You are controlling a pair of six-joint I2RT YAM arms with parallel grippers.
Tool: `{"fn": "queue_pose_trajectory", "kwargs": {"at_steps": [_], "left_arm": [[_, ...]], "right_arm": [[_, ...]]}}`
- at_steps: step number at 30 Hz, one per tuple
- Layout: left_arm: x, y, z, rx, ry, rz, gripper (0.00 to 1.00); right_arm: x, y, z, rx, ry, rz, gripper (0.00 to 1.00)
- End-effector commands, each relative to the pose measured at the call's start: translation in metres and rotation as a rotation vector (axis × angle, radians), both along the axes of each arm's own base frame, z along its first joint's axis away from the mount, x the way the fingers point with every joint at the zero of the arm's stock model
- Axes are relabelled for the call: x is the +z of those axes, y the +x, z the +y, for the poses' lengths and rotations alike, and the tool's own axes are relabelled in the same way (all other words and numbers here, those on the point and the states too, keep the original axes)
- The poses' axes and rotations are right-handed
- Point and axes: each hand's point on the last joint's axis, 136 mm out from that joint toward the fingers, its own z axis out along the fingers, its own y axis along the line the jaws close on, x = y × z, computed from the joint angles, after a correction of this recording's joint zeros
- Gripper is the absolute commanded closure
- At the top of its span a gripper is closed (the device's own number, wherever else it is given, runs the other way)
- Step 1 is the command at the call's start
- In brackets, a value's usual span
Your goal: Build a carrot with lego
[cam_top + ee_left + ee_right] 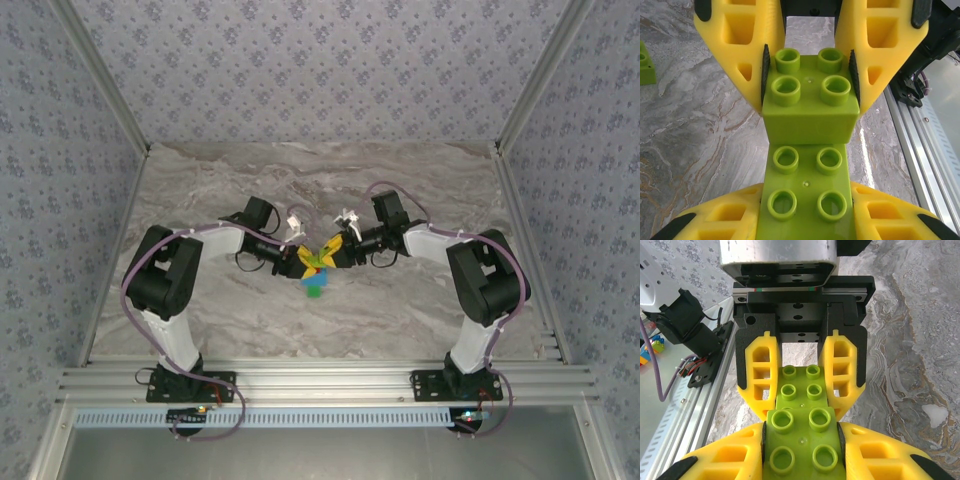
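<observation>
Right gripper (pixel 800 429) sits nearest in its wrist view, pads (pixel 765 75) pinching a lime 2x2 brick (pixel 801 440) by its side walls. Just past it, left gripper (pixel 806 197) pinches a second lime brick (pixel 801 382) the same way, studs up. The bricks overlap at the ends, the right one a step higher and slightly tilted against the other (can't tell if any studs are seated). From the top view, the pair meets above mid table (pixel 400 320), with a blue piece (pixel 312 279) and a green piece (pixel 314 292) right below the grippers. Whether those hang from the held bricks or lie on the table is unclear.

Risks, my call:
- The stud rows look off-line, so pressing could skew the join rather than click it.
- The smooth walls could slip in the pads, and a brick could twist or pop out.
- A sideways shove may shake loose whatever hangs below.
- The two grippers are crowded and may bump.

Pose: both arms reach forward and inward, elbows bent up, wrists turned to face each other, roughly mirrored.
</observation>
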Motion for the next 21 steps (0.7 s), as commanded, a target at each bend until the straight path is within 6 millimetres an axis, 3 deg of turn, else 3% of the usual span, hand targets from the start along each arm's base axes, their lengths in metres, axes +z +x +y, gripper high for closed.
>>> {"fn": "queue_pose_trajectory", "kwargs": {"at_steps": [1,21], "left_arm": [[0.0186,0.0108,0.0011,0.009,-0.063,-0.084,1.0],[0.0188,0.0128,0.0038,0.035,-0.031,-0.142,1.0]], "right_arm": [[-0.0272,-0.0163,-0.0014,0.004,-0.069,0.119,0.79],[-0.0355,-0.0115,-0.002,-0.001,-0.09,0.169,0.8]]}}
